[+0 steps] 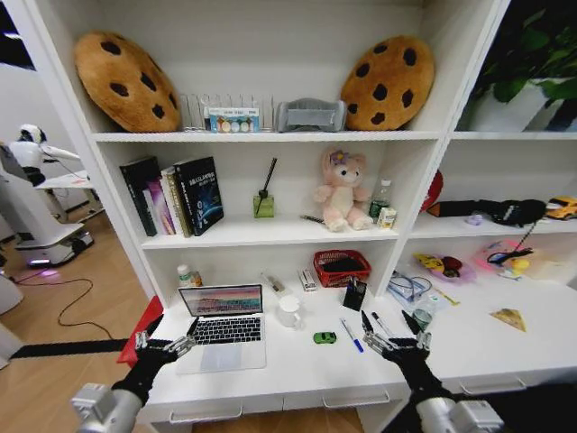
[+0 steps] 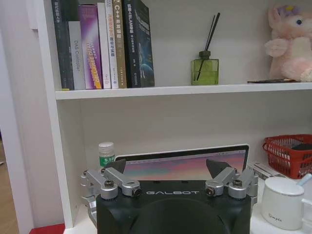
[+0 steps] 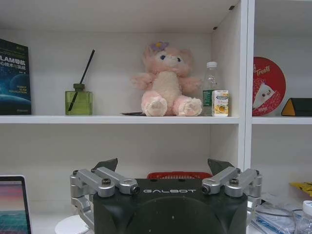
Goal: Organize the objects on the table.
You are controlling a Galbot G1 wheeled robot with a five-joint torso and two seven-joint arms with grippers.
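Head view: both tools open, empty, hovering at near desk edge; left tool by laptop, right tool near pens; likely pre-grasp standby.

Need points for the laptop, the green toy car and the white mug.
laptop [image 1: 222,330], head view, on its keyboard.
green toy car [image 1: 325,337], head view, on the middle of its body.
white mug [image 2: 282,204], left wrist view, on its side wall.
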